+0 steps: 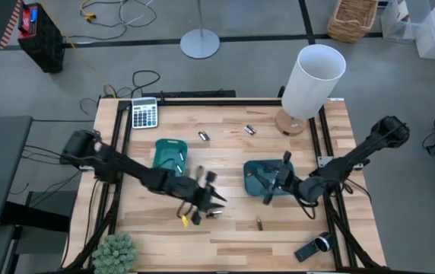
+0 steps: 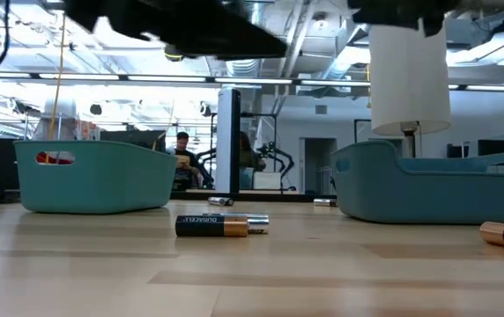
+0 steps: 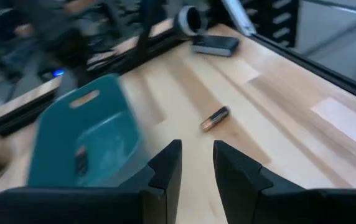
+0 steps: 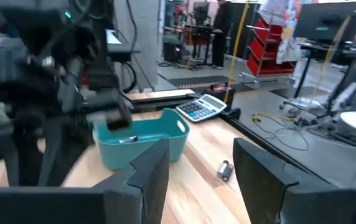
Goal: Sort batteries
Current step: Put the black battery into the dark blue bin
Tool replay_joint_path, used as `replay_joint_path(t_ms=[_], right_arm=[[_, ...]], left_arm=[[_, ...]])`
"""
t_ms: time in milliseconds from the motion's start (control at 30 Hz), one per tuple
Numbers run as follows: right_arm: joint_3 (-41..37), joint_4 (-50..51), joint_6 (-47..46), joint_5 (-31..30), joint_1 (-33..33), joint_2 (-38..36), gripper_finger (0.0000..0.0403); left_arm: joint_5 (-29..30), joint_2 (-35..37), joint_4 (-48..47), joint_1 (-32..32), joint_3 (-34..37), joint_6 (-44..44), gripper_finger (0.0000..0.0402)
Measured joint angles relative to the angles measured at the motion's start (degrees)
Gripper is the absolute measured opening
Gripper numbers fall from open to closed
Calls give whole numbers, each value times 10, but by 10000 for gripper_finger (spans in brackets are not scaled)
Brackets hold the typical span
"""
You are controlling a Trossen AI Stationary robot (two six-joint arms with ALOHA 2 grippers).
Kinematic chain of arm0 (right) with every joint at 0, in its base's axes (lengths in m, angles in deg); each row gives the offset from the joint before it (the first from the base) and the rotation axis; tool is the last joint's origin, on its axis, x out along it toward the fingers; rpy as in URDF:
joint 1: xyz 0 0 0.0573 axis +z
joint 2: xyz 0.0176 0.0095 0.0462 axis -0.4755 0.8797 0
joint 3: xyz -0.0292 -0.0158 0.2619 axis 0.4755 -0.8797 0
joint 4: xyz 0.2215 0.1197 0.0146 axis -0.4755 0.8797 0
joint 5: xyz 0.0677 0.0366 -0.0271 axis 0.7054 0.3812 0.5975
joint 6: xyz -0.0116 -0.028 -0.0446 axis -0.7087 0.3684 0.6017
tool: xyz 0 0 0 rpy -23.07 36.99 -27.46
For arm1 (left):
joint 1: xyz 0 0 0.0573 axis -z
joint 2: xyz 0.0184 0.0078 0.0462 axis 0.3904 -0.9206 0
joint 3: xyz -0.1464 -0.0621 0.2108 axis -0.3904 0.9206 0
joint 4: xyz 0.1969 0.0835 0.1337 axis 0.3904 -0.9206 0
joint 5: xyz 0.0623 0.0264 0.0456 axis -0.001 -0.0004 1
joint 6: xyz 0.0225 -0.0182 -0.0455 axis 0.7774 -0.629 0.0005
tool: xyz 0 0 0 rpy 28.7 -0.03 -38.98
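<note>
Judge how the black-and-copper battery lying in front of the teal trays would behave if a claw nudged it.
The black-and-copper battery lies on its side on the smooth wooden table, so it probably rolls if pushed across its length. Its hard, glossy casing looks stiff and perhaps slippery.

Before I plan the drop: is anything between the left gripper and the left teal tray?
Nothing visible does. The left gripper hangs open just beside the left teal plastic tray, with bare wooden tabletop between them.

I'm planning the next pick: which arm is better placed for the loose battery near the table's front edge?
Probably the left. The left gripper, fingers open, hangs close to the battery, which lies ahead of it in the left wrist view. The right gripper is over the right teal tray.
</note>
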Motion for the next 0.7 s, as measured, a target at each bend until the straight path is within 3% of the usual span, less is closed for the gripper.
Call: replay_joint_path(t_ms=[333,700], right_arm=[[0,-73,106,-1,64,-10,191],[0,-201,250,0,128,-10,191]], left_arm=[[-87,-177,-172,-24,-241,92,89],[-105,-330,-272,-27,-422,148,89]])
